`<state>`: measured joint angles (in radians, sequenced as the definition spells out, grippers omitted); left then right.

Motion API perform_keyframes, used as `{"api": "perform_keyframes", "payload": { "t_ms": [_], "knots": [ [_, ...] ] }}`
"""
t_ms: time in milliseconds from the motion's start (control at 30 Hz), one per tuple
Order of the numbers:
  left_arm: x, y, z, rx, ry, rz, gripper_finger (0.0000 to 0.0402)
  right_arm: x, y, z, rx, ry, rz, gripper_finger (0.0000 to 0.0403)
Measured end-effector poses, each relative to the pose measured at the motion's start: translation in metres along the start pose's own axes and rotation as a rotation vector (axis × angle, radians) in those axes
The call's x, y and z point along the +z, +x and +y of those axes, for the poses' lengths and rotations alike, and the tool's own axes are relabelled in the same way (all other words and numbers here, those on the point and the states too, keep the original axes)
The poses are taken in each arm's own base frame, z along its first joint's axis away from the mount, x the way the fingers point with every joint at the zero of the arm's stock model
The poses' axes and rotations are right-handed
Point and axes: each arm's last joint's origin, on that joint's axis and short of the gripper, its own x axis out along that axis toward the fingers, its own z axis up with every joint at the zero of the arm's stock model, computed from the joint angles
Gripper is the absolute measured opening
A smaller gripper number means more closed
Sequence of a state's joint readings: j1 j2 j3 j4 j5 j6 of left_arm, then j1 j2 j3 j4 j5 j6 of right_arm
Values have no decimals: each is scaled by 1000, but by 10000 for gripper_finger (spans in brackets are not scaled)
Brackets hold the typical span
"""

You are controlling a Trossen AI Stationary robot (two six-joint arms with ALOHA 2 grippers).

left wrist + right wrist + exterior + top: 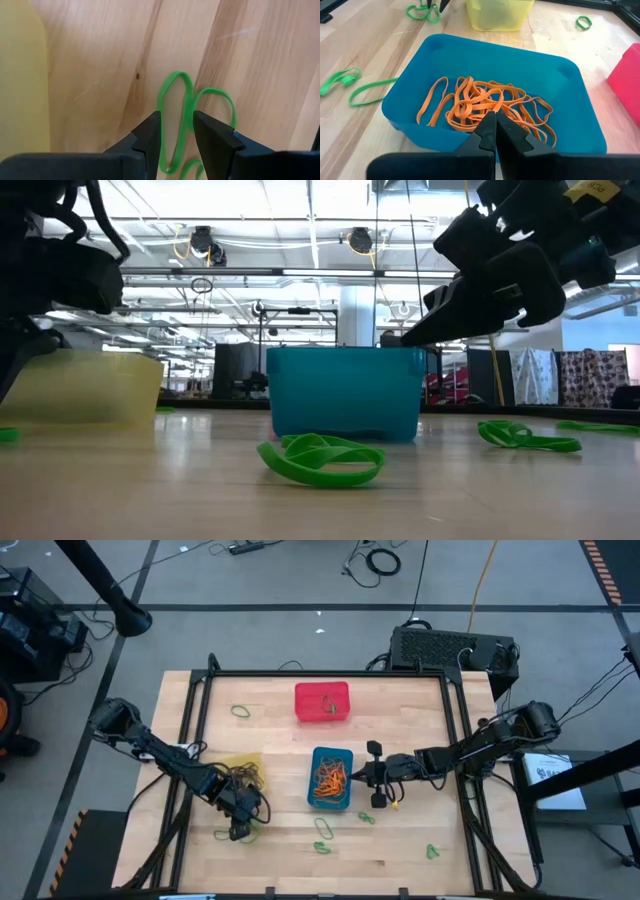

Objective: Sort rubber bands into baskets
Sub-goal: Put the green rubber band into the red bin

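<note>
Now down at a green rubber band [176, 125] on the table [100, 65] just beside the yellow basket [20, 85], left gripper [175, 131] fingers apart astride its long loop, lying along the reach; right gripper [495, 131] shut over the blue basket [570, 100].

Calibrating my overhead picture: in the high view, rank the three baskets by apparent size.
1. Blue basket, clearly largest.
2. Red basket.
3. Yellow basket, though the left arm covers part of it, so its rank against red is unsure.
</note>
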<state>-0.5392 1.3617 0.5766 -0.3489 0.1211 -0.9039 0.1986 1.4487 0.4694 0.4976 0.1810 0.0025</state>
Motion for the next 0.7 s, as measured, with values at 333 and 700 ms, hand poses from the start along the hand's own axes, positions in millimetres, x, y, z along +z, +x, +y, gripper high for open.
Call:
{"api": "perform_keyframes", "payload": {
  "t_ms": [333,700],
  "knots": [
    [-1,0,-1,0,-5,0,121,0,0,0,0,11,0,0],
    [-5,16,-6,5,-2,33,121,0,0,0,1,-4,0,0]
  ]
}}
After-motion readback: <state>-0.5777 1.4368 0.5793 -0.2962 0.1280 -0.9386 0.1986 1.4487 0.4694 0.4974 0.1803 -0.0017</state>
